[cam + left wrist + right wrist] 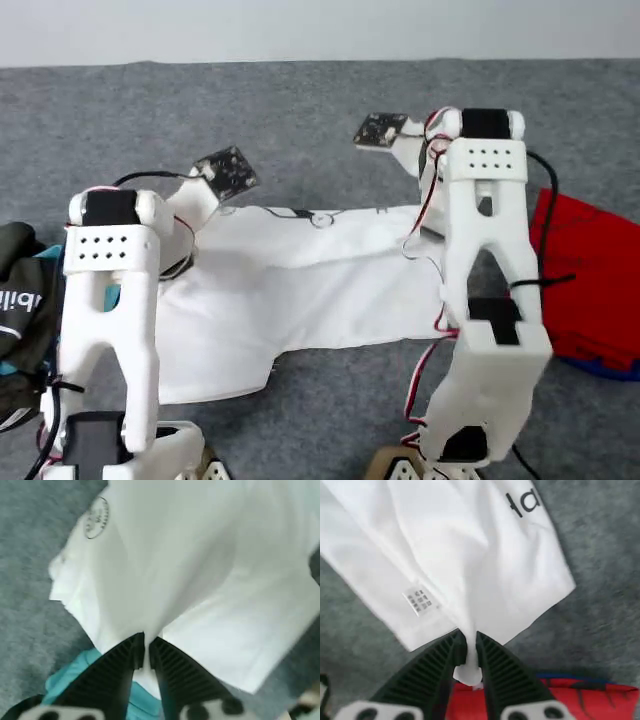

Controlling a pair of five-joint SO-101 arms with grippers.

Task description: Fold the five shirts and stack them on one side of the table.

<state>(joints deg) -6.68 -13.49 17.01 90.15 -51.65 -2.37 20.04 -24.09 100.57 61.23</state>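
Running left to right, the white shirt (300,285) is pinched near both ends.

Robotics lab setup here: a grey felt-covered table (300,110), a plain pale wall (300,30) behind, one white plastic arm (108,310) beside its twin (487,260), thin wires (430,190) exposed.

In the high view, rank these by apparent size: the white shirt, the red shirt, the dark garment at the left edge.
1. white shirt
2. red shirt
3. dark garment
The frame edge and the arms cut off the last two, so their order is unsure.
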